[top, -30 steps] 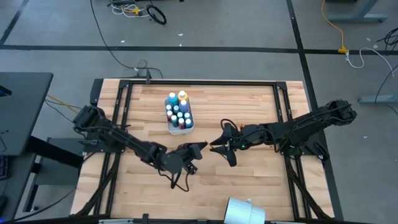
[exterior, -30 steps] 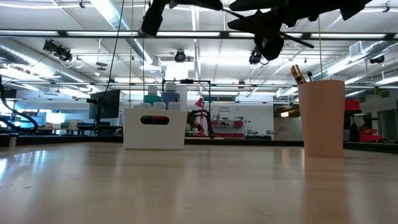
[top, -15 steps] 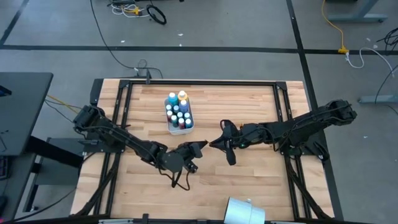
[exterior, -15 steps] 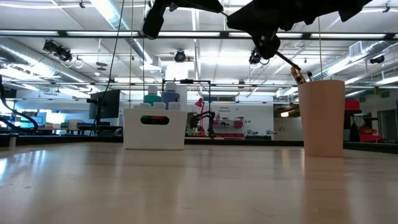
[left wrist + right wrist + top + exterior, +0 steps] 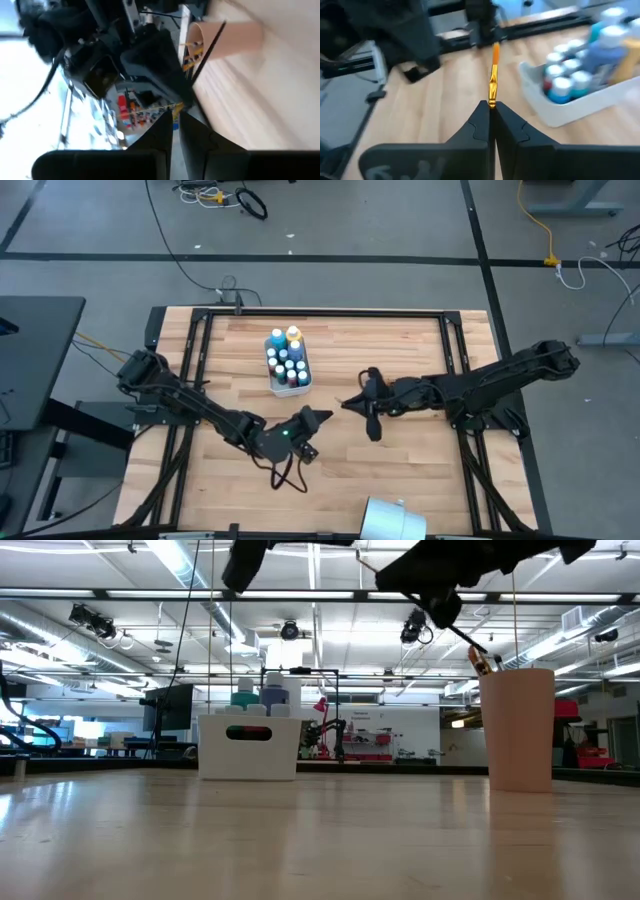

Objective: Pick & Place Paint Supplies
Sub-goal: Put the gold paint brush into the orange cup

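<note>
My right gripper [image 5: 490, 106] [image 5: 348, 404] hangs over the table's middle, shut on a thin brush [image 5: 493, 75] with orange bristles. The bristles point at my left gripper [image 5: 322, 417] [image 5: 175, 119], which faces it from the left. The left fingers show a narrow gap, and I cannot tell whether they touch the bristles. The brush's dark length [image 5: 460, 638] slants down on the other side of the right fingers. A white bin [image 5: 288, 376] of small paint bottles [image 5: 287, 356] stands beyond them. A tan cup [image 5: 516, 730] holds more brushes. My right gripper pinches the brush's dark handle [image 5: 491, 101] between its two fingertips. The fingers come nearly level from the table's right. The bristles stick out ahead of the fingertips toward the left gripper. The brush is lifted clear of the table.
The cup [image 5: 393, 520] stands under my right arm, right of centre. The bin [image 5: 248, 747] sits left of centre toward the far side. A black frame [image 5: 320, 311] runs round the tabletop. Bare wood lies under both grippers.
My right gripper has shut on the brush. In the low view the brush's dark end has tipped from nearly level to slanting down. My left wrist has rolled, with the hand staying in place.
</note>
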You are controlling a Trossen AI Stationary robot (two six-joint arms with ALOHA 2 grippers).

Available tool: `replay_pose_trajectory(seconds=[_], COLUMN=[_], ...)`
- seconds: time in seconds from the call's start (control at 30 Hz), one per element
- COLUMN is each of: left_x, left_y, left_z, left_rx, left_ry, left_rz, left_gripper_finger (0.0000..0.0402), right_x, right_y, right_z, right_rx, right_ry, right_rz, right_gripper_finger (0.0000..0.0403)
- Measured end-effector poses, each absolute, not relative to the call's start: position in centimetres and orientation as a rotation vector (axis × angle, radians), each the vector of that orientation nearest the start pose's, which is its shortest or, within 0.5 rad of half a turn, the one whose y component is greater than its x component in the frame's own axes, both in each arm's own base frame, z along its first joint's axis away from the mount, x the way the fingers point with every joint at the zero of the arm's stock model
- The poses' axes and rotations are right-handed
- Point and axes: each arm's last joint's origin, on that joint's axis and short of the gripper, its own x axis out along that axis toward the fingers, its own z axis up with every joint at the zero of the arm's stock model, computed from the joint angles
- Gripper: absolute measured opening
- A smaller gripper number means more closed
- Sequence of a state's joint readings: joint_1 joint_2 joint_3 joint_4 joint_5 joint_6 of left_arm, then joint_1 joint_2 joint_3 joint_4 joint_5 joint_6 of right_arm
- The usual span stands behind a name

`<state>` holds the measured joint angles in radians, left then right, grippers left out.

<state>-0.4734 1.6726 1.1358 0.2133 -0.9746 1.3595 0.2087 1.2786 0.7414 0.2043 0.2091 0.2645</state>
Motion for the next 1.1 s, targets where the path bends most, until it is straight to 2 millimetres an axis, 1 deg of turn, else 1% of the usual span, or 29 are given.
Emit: replay_pose_trajectory(seconds=[0.1,0.23,0.3,0.47,0.57,0.73,0.8,0.97,1.1], left_x=[33.6,33.1,32.8,31.4,30.5,29.4,29.4,29.5,29.5], left_y=[-15.2,-15.5,-15.3,-14.7,-14.3,-13.6,-13.7,-13.7,-13.7], left_z=[26.8,27.3,27.9,29.8,30.8,31.6,31.6,31.6,31.6], left_rx=[1.388,1.115,1.011,0.869,0.791,0.728,0.716,0.727,0.732], left_ry=[0.513,0.44,0.411,0.365,0.345,0.359,0.351,0.345,0.347], left_rz=[0.323,0.39,0.399,0.338,0.313,0.304,0.286,0.25,0.253], left_gripper_finger=[0.0039,0.0035,0.0034,0.0036,0.0036,0.0034,0.0034,0.0032,0.0032], right_x=[26.0,24.4,23.5,20.7,19.2,17.7,17.5,17.4,17.5], right_y=[5.6,7.1,7.9,9.7,10.3,10.0,9.6,8.3,7.6], right_z=[26.2,27.3,27.8,28.7,28.5,27.4,26.9,25.0,25.2], right_rx=[0.142,0.042,-0.007,-0.132,-0.198,-0.219,-0.205,-0.234,-0.167], right_ry=[0.297,0.264,0.242,0.21,0.23,0.252,0.247,0.263,0.222], right_rz=[-0.086,-0.131,-0.175,-0.373,-0.497,-0.637,-0.686,-0.766,-0.764], right_gripper_finger=[0.001,0.001,0.0009,0.0009,0.0009,0.0009,0.0009,0.0009,0.0009])
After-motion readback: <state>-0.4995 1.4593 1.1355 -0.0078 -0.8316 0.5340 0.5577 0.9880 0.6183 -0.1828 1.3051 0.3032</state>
